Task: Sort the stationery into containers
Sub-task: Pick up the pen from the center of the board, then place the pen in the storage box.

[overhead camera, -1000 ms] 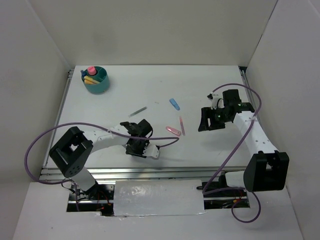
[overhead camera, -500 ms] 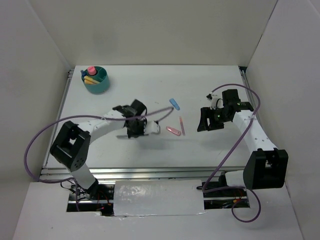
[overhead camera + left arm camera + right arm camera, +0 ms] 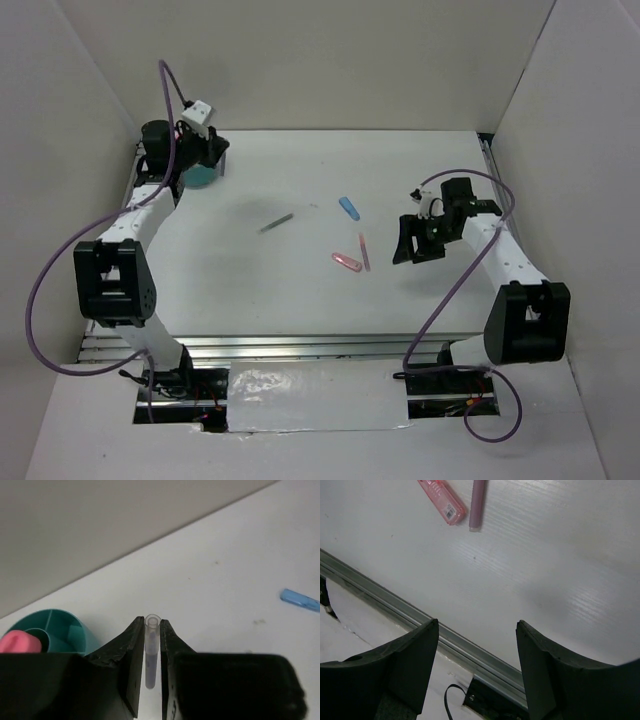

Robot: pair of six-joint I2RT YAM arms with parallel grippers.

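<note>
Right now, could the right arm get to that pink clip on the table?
Probably yes. The right gripper hangs open close to the pink clip; only a thin pink pen lies flat between them, and might get nudged.

Noted left gripper (image 3: pixel 212 155) at upper left, over tub (image 3: pixel 203 178). Noted right gripper (image 3: pixel 408 250) right of centre above table (image 3: pixel 250 300). Recorded near centre: blue piece (image 3: pixel 348 208), clip (image 3: pixel 346 262) just beside pink pen (image 3: pixel 364 252). Recorded blurred dark pen (image 3: pixel 277 222) left of these.
</note>
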